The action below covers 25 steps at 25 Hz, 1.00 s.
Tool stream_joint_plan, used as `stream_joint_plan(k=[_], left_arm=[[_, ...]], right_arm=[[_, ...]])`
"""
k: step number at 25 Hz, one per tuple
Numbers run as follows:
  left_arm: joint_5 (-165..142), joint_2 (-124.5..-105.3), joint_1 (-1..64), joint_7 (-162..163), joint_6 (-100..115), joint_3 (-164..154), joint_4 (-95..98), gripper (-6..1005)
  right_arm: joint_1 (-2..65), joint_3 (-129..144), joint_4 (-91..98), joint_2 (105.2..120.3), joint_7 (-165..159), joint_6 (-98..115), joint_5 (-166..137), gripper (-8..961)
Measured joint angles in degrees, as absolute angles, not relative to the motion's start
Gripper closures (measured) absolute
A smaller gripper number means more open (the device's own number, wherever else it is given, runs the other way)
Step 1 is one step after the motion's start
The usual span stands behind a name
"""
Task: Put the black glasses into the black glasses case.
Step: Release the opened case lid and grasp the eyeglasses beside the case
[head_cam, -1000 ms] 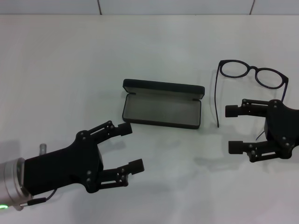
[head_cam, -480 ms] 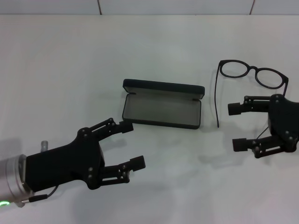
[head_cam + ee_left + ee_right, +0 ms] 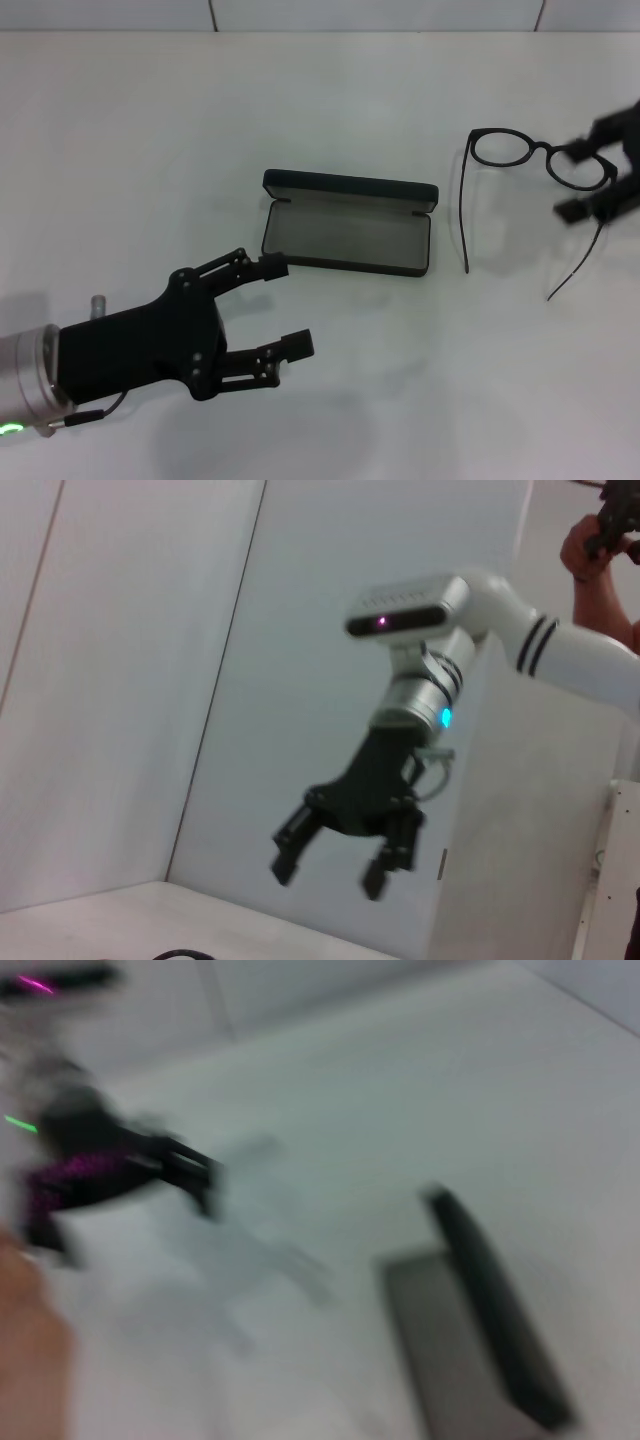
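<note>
Black glasses [image 3: 535,160] unfolded on the white table [image 3: 130,150], black glasses case [image 3: 347,235] lying open well to their left, right gripper [image 3: 603,175] jaws spread beside one lens, left gripper [image 3: 283,307] released, hovering near the case.

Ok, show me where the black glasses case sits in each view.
Head view: the black glasses case lies open mid-table, between the left gripper and the black glasses.
Left wrist view: not in it; the right gripper shows, open.
Right wrist view: blurred, lid on edge, at lower right.
Shared landmark: the white table.
</note>
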<state>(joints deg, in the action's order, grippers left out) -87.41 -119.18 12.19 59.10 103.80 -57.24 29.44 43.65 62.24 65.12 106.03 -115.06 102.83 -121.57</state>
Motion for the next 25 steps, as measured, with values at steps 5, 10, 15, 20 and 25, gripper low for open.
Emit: stream_joint_plan(k=[5,10,15,20,25], left_arm=[[-87.8,-119.42,12.6,59.2,103.8,-57.4,29.4,104],[-87.8,-119.52,13.3,59.2,103.8,-57.2,29.2,104],[-87.8,-119.46,14.2,59.2,103.8,-57.2,28.0,105],[-87.8,-119.45,14.6,59.1,103.4,-57.1,27.2,105],[-87.8,-119.59,14.9,59.1,103.0,-57.1,26.5,105]], right_arm=[[50.9,62.3,70.0,108.18,-123.2,103.2,-136.3,83],[56.4,62.9,68.3,110.4,-124.8,102.7,-148.3,94],[59.0,66.5,64.0,114.09,-124.8,95.7,-158.3,170],[58.3,70.9,60.6,115.8,-125.6,86.3,-161.5,322],[58.2,72.8,54.2,116.06,-125.7,78.8,-160.6,323]])
